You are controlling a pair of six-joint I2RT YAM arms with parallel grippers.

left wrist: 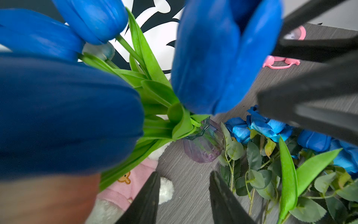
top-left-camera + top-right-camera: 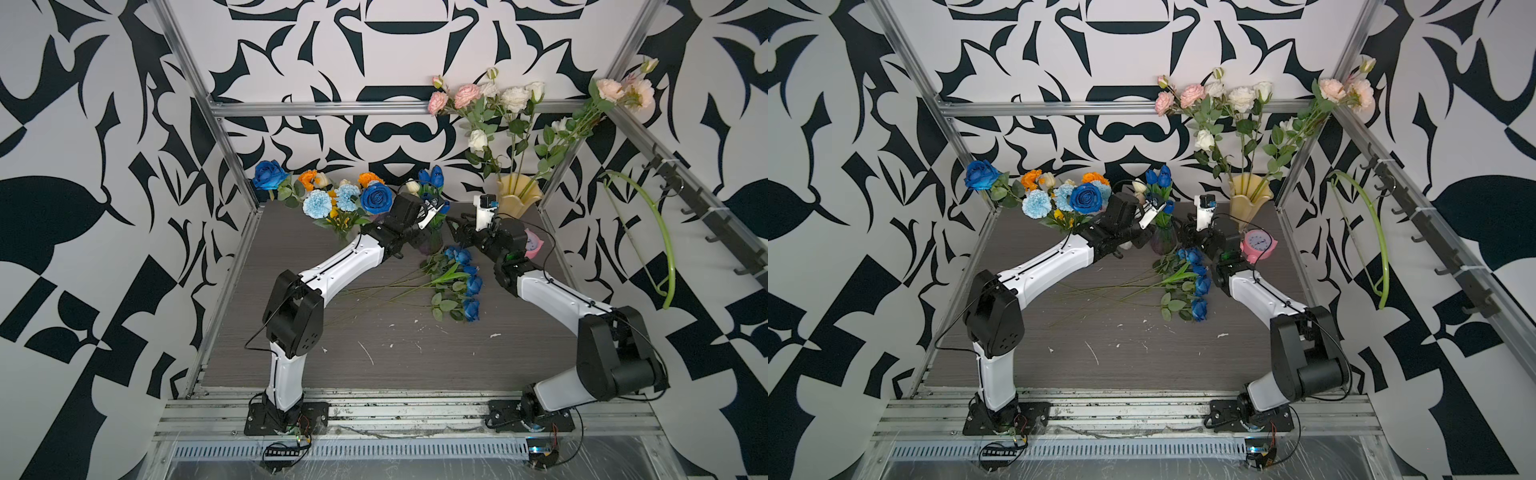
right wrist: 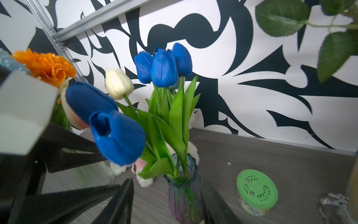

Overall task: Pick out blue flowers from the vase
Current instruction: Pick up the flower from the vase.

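The vase (image 3: 184, 199) is small, ribbed, purple-tinted clear glass with a flared rim, upright at the far centre of the grey wood-grain table (image 2: 374, 365). It holds 5 blue tulips (image 3: 164, 67) and 1 cream tulip (image 3: 118, 83). Tulip stems run near vertical, smooth matte heads up, broad glossy green leaves sheathing them; 2 heads lean toward the left gripper (image 1: 185, 174). That gripper sits high among the heads, black tapered fingers moderately apart, nothing between them. The right gripper (image 3: 168, 181) is level with the tulip heads, just right of the bunch, fingers part open; nothing is between them, so no grip. On the table just near of the vase, blue roses (image 2: 467, 274) lie flat, long axes left-right, layered fabric heads to the right, thin stems (image 2: 374, 293) trailing left. 2 deep-blue roses (image 2: 376, 198) and pale-blue ruffled carnations (image 2: 318, 203) stand in the mixed bunch at far left.
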